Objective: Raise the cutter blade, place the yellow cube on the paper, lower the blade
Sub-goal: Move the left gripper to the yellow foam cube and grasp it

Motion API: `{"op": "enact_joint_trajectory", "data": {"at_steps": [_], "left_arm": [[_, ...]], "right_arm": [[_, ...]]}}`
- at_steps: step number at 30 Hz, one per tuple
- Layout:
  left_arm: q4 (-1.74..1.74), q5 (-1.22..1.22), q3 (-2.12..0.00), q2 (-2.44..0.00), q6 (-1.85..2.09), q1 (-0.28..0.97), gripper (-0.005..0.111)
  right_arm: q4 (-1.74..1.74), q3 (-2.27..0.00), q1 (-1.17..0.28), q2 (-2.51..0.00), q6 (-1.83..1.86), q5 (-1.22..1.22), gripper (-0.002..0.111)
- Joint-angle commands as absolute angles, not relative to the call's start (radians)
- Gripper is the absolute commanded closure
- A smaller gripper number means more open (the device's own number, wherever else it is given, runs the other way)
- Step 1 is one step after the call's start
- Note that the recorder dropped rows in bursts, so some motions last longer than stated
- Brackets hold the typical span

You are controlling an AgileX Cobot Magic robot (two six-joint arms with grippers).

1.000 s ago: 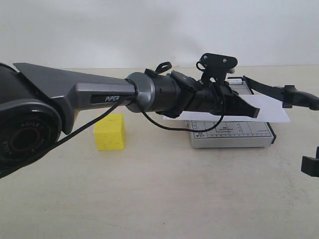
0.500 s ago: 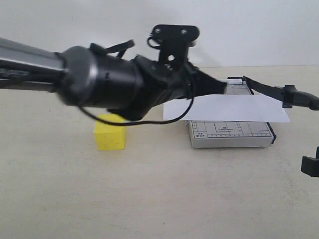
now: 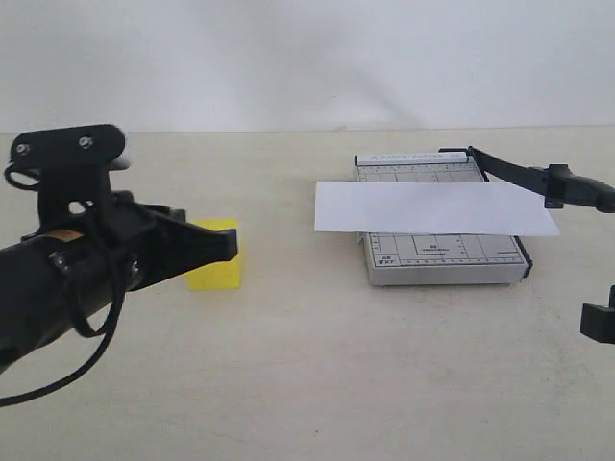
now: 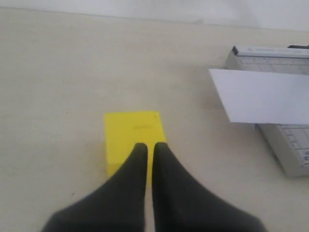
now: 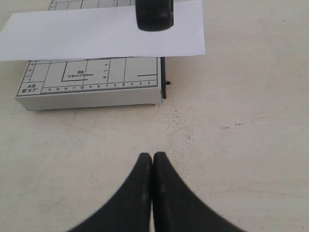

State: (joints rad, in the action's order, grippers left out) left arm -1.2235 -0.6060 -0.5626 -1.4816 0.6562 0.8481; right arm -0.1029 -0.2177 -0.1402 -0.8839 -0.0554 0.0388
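Note:
The yellow cube [image 3: 217, 277] [image 4: 131, 126] sits on the table left of the grey cutter board [image 3: 444, 261] [image 4: 289, 152] [image 5: 87, 83]. My left gripper [image 3: 231, 244] [image 4: 149, 146] hovers just over the cube's near side, fingers almost together and holding nothing. The white paper [image 3: 434, 207] [image 4: 265, 95] [image 5: 96, 34] lies across the board, overhanging both sides. The cutter blade [image 3: 538, 179] is raised off the board's right edge; its rounded handle [image 5: 154, 14] hangs over the paper. My right gripper [image 5: 153, 155] is shut and empty above bare table in front of the board.
A black piece of the right arm [image 3: 599, 321] shows at the right edge of the exterior view. The tabletop [image 3: 317, 384] is pale beige, with a white wall behind it.
My left arm has swung back from over the cutter board to the left and now sits at the yellow cube. The blade, paper and cube have not moved.

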Motion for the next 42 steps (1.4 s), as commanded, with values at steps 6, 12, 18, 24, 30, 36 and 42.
{"op": "enact_joint_trajectory", "data": {"at_steps": [6,12,18,24,30,36,42], "left_arm": [[-1.302,-0.676,-0.541,-1.497,0.782,0.854,0.102],[-1.302,-0.658,-0.542,-1.534,0.374,0.854,0.102],[-1.300,-0.666,-0.542,-1.556,0.112,0.854,0.102],[-0.882,-0.675,-0.542,-1.568,0.319,0.854,0.029],[-0.874,-0.723,-0.607,-1.734,0.374,0.854,0.010],[-1.102,-0.821,-0.722,-1.893,0.423,0.847,0.011],[-1.093,-0.793,-0.769,-1.961,0.424,0.822,0.011]], "right_arm": [[-0.100,-0.223,-0.140,-0.879,-0.050,0.046,0.108],[-0.100,-0.223,-0.140,-0.879,-0.050,0.046,0.108],[-0.100,-0.223,-0.140,-0.879,-0.050,0.046,0.108],[-0.100,-0.223,-0.140,-0.879,-0.050,0.040,0.108],[-0.100,-0.223,-0.140,-0.879,-0.050,0.040,0.108],[-0.100,-0.223,-0.140,-0.879,-0.050,0.044,0.108],[-0.100,-0.223,-0.140,-0.879,-0.050,0.053,0.108]]}}
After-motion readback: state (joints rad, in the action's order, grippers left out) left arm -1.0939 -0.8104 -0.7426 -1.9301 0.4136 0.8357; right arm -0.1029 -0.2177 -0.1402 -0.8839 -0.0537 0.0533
